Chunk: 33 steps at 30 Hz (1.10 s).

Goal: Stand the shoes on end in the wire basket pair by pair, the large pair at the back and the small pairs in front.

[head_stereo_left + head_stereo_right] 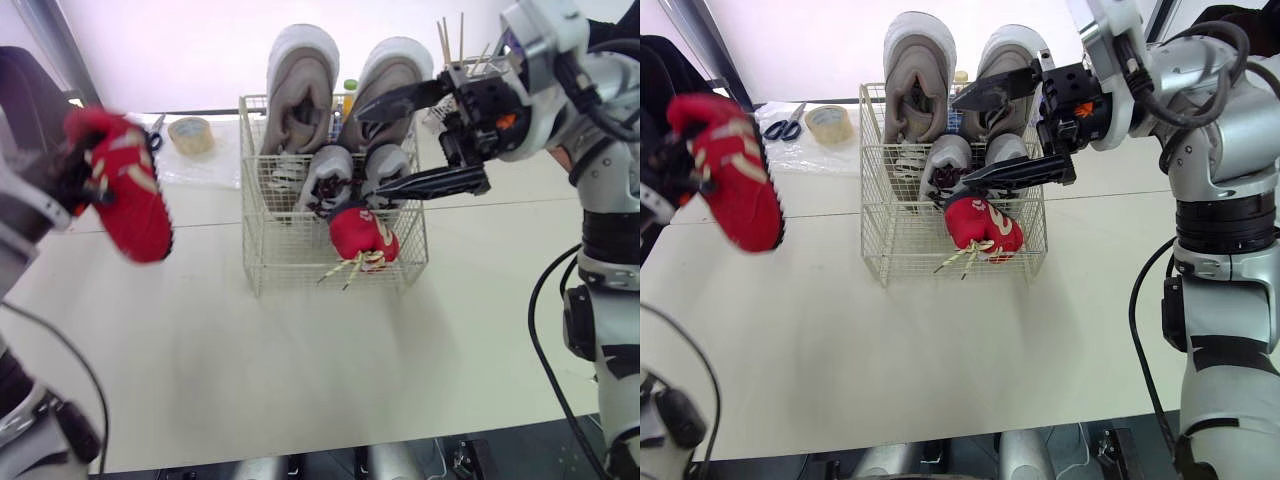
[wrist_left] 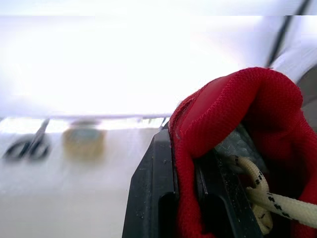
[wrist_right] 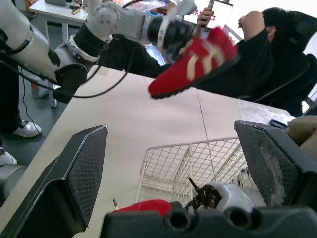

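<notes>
The white table (image 1: 300, 380) had a wire basket (image 1: 262, 250) near its middle, with a roll of tape (image 1: 190, 133) and scissors (image 1: 788, 125) lying to the left of its back part. A person in black (image 3: 267, 59) sat beyond the table's left end.

In the basket the two big grey shoes (image 1: 298, 80) stood on end along the back. Two small grey shoes (image 1: 328, 170) stood just in front of them. One red shoe (image 1: 360, 235) sat at the front right, leaning against the wire, with its pale laces poking out through the mesh.

The other red shoe (image 1: 125, 190) hung in the air well to the left of the basket. The left gripper (image 2: 181, 153) was clamped on its collar, one finger inside the opening and one outside.

The right gripper (image 1: 372, 150) hovered over the right half of the basket. Its fingers were spread wide and had hold of nothing. The upper finger reached across the big shoes and the lower one ran just above the small grey pair. I could not tell whether it touched them.
</notes>
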Motion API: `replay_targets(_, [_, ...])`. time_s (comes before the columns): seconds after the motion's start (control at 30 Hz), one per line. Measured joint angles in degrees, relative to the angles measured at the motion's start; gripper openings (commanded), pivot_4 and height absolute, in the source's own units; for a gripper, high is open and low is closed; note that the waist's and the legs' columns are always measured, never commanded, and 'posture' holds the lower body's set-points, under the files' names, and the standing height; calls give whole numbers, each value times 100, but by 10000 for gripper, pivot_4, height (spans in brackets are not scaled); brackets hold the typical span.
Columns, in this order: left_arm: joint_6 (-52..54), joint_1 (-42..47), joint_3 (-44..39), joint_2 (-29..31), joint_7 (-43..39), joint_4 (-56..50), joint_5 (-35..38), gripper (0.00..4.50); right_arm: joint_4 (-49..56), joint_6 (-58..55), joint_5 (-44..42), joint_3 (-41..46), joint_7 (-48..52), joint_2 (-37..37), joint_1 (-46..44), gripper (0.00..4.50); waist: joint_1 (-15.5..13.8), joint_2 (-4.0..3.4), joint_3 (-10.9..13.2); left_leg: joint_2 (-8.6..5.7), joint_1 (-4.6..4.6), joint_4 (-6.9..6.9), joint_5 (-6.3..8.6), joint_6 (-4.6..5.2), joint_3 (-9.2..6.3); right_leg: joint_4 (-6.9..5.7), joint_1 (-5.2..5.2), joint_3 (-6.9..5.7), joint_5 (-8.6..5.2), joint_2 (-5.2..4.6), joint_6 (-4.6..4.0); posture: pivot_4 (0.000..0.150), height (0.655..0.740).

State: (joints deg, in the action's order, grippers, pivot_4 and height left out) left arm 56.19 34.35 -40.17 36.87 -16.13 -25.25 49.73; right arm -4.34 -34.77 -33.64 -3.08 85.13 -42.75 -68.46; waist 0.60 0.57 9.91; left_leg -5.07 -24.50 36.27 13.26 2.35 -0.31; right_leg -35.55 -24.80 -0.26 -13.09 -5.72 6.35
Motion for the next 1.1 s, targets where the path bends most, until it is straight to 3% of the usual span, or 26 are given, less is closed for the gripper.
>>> replay_targets(0.13, [-396,678,632,-802,598,-502,412,593,-25,8,84,-57,-4,9,-17,45000,17,0,0,2,2,5,-1,1,1,-4,2,1,0,6,1,1500,7400])
replay_targets(0.37, [-857,155,1531,-1136,808,-984,374,593,-45,32,146,-106,-55,157,-187,45000,9,1,0,4,4,15,-13,0,-1,-43,-10,3,-1,9,-1,1500,7400])
replay_targets(0.73, [-3076,-892,3076,-1776,475,-669,-1822,593,-6,0,184,-122,-88,247,-247,45000,-33,2,1,2,1,74,23,42,-2,-42,18,3,-1,6,-2,1500,7400])
replay_targets(1.1, [-5551,-807,3987,-2424,86,840,-3564,593,418,-251,128,-83,-304,84,-148,45000,-163,2,1,2,0,83,28,50,-2,-41,22,2,-1,2,-3,1500,7400])
